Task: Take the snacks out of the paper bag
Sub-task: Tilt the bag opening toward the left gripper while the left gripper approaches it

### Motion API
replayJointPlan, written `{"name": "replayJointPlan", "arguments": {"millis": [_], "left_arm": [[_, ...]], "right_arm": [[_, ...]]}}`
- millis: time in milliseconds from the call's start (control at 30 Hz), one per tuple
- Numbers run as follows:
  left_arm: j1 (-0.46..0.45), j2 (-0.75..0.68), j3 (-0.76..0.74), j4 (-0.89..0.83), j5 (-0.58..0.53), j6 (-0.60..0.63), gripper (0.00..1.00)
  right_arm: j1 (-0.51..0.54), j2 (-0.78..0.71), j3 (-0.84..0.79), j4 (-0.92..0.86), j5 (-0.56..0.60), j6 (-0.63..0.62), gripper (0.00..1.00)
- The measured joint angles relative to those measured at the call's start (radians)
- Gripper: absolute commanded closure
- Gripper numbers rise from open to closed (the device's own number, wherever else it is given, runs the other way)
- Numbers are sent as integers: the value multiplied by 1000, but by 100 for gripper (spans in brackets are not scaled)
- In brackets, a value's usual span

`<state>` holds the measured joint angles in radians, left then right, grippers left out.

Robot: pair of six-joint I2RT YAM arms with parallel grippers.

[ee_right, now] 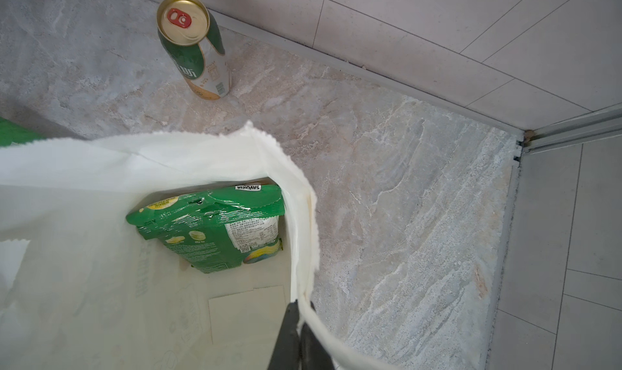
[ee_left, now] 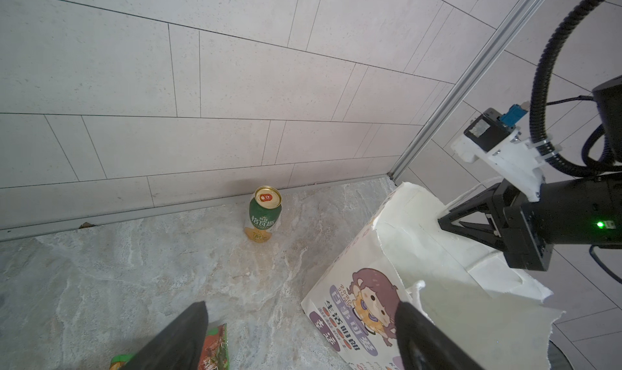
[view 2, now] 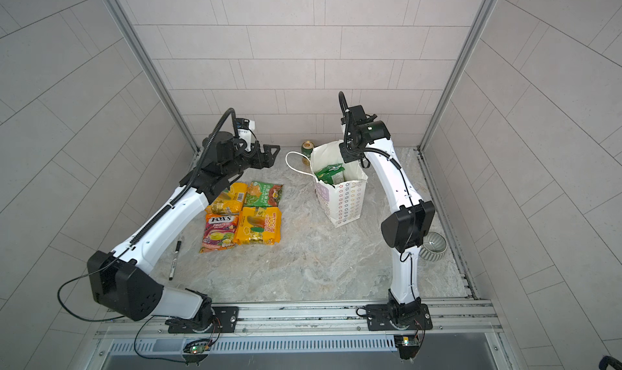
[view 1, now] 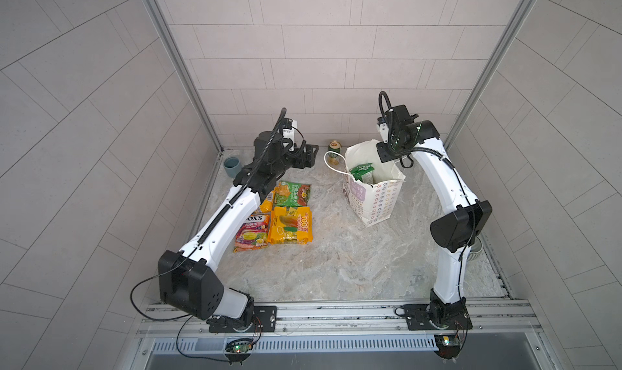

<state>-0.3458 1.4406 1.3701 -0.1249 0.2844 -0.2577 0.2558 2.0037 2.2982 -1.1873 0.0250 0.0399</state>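
Four snack packets lie flat in a two-by-two block on the left of the marbled tabletop point(view 1: 336, 260): a yellow-orange packet point(view 2: 225, 198), a green corn-chip packet point(view 1: 291, 195), a FOX'S packet point(view 1: 252, 232) and a yellow 100 packet point(view 1: 291, 230). One green packet point(ee_right: 208, 230) shows inside the single upright paper bag point(view 1: 377, 203) at back right. The right gripper point(ee_right: 299, 314) is pinched together on the bag's rim, the left gripper point(ee_left: 301, 307) hangs with jaws wide apart, holding nothing, near the tiled back wall point(view 1: 303, 65), and around them one drink can point(view 1: 334, 146) stands just behind the bag, one grey-blue cup point(view 1: 232, 166) sits in the back left corner, one marker point(view 2: 175, 257) and one ribbed bowl point(view 2: 433, 247) lie by the side edges, and bare marble runs between block and bag.
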Motion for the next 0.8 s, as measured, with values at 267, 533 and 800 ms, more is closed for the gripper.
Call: {"name": "replayJointPlan", "arguments": {"millis": [267, 533, 800], "left_arm": [[-21, -87, -90, 49, -48, -99, 23], [-240, -237, -315, 186, -148, -130, 27], [-298, -249, -631, 223, -185, -139, 29]], "right_arm": [[-11, 3, 159, -22, 84, -98, 100], [54, 3, 154, 2, 294, -289, 100], [172, -90, -299, 254, 356, -291, 100]]}}
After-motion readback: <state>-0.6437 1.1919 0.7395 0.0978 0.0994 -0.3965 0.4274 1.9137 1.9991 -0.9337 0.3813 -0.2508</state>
